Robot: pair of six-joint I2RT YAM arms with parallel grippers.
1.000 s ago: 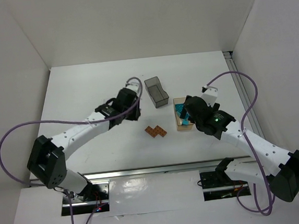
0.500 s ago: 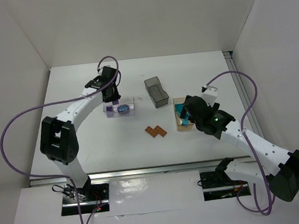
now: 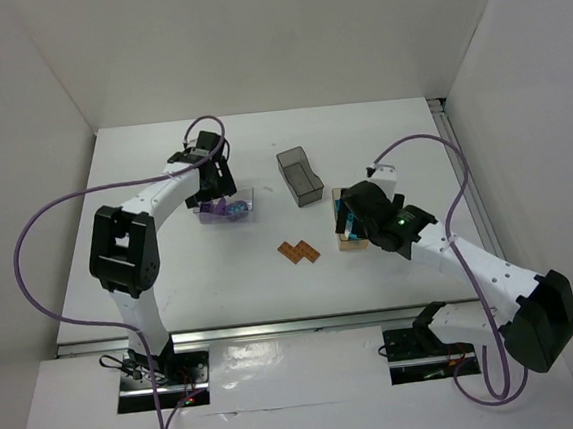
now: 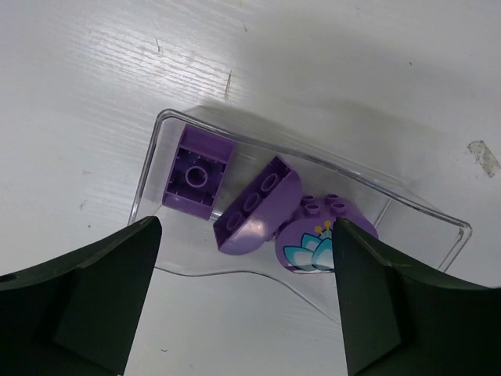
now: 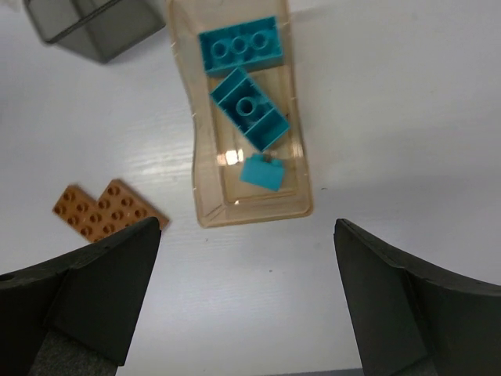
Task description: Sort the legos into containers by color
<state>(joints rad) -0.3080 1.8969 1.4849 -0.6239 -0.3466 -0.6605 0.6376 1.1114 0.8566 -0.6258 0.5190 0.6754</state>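
My left gripper (image 3: 217, 194) hangs open above the clear container (image 3: 250, 200). In the left wrist view its dark fingers (image 4: 78, 305) flank the clear container (image 4: 356, 196), my left gripper (image 4: 246, 301) empty. Inside lie two purple legos (image 4: 197, 172) (image 4: 257, 205) and an oval purple lego with a lotus print (image 4: 321, 239). My right gripper (image 3: 350, 219) is open and empty over the tan container (image 3: 355, 242). That tan container (image 5: 250, 210) holds three teal legos (image 5: 250, 108), below my right gripper (image 5: 246, 298). Two orange-brown legos (image 3: 298, 251) lie on the table.
A smoky dark grey container (image 3: 300, 176) stands between the two other containers; its corner shows in the right wrist view (image 5: 94, 23). The orange-brown legos (image 5: 106, 210) lie just left of the tan container. White walls enclose the table on three sides.
My left arm has swung from the table's middle to the back left, over the clear container, and its gripper has opened. My right arm has shifted slightly back and left.
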